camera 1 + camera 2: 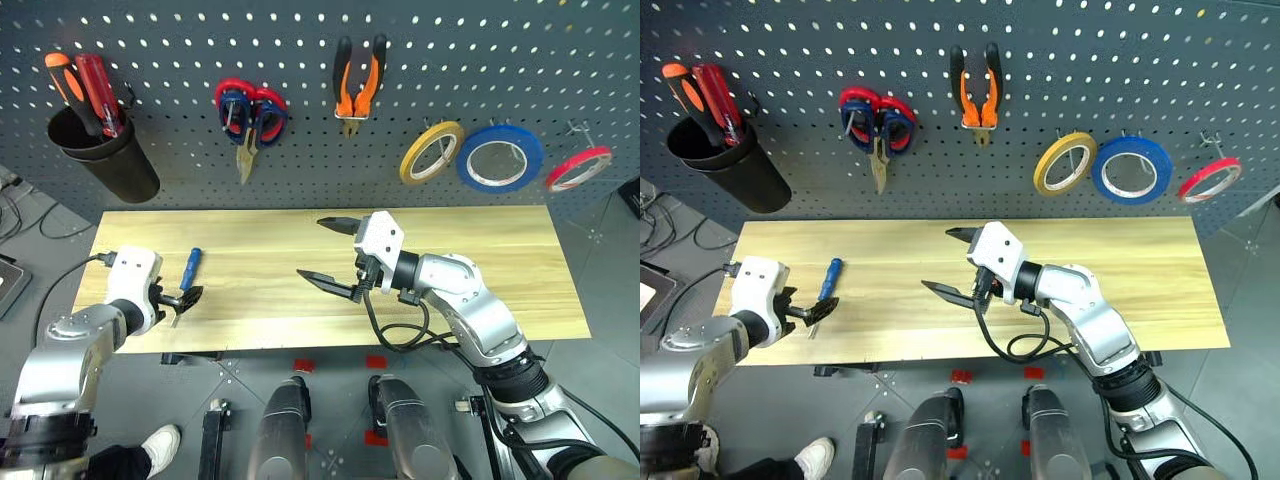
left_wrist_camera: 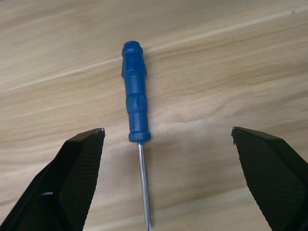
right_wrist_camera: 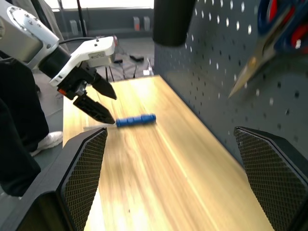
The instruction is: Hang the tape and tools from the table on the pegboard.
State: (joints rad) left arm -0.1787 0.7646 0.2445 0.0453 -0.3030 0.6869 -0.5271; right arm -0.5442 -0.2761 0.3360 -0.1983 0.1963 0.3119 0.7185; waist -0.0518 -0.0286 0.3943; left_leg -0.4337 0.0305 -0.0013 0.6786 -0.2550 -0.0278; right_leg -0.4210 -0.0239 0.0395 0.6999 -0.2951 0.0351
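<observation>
**Desk:** Where is the blue screwdriver?

**Operator:** I see the blue screwdriver [image 1: 190, 269] lying flat on the table [image 1: 500, 260], near its left end, handle towards the pegboard [image 1: 300, 100] and shaft towards me. My left gripper [image 2: 166, 139] sits low over the shaft end with its fingers spread wide. In the left wrist view the shaft runs between them, nearer one finger than the other, and neither finger touches it. It holds nothing.

**Desk:** And the right arm?

**Operator:** My right gripper [image 1: 327, 250] hangs above the middle of the table, pointing towards the left arm, fingers wide apart and empty.

**Desk:** What is on the board?

**Operator:** The pliers [image 1: 358, 85] hang near the centre and the blue tape roll [image 1: 500, 158] is on a hook to the right, between a yellow roll [image 1: 432, 151] and a red roll [image 1: 578, 168]. One pair of scissors [image 1: 250, 112] hangs left of the pliers. A black cup [image 1: 105, 150] at far left holds the orange and red screwdrivers [image 1: 85, 90].
</observation>
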